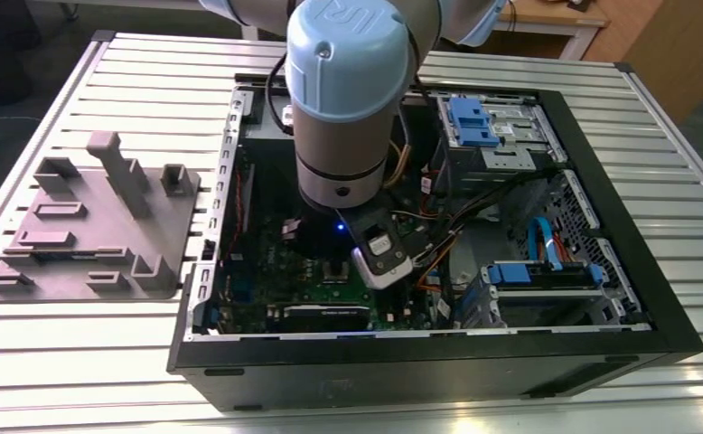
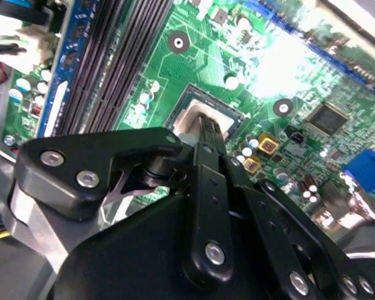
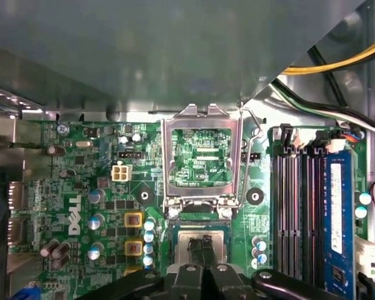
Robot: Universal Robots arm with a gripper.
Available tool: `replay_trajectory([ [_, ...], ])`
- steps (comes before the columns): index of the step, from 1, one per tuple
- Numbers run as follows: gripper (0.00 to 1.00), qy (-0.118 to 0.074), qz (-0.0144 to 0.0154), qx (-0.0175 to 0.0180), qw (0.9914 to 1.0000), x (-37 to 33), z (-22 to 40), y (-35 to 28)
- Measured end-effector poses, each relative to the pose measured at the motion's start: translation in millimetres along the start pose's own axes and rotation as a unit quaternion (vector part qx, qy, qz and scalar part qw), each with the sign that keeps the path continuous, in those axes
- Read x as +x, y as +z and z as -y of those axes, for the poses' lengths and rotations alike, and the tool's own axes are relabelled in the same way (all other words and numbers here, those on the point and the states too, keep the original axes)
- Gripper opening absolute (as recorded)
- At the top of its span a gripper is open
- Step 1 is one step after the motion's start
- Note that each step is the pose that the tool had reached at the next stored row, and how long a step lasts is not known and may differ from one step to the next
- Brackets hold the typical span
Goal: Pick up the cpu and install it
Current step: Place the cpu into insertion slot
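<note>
Where closed jaws point, one cpu (image 3: 221, 245) sits (socketed).

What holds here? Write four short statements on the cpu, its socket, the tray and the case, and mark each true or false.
1. The cpu lies in the socket on the green board, right under the gripper. True.
2. The socket's metal frame is closed down over the cpu. False: the metal frame stands open, swung away from the cpu.
3. The grey tray sits inside the case. False: it lies on the slatted table, outside the case, on the exterior view's left.
4. The arm reaches down into the open case. True.
</note>
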State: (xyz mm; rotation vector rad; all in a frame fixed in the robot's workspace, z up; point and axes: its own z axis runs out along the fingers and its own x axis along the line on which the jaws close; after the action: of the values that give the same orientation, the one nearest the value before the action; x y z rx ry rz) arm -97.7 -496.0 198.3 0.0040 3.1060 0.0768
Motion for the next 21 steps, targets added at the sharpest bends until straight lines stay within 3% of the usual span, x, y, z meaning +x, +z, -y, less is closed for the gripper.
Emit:
replay_trajectory([
  [4,0.1,0.0,-0.0001,0.0002,1.0,-0.2,-0.1,-4.9],
  [13,0.1,0.001,-0.0001,0.0003,1.0,-0.5,-0.1,-4.9],
  [17,0.1,0.02,0.0008,0.001,0.9998,-0.6,-0.1,-4.0],
  [21,0.1,0.024,0.0011,0.001,0.9997,-3.2,-0.1,-3.0],
])
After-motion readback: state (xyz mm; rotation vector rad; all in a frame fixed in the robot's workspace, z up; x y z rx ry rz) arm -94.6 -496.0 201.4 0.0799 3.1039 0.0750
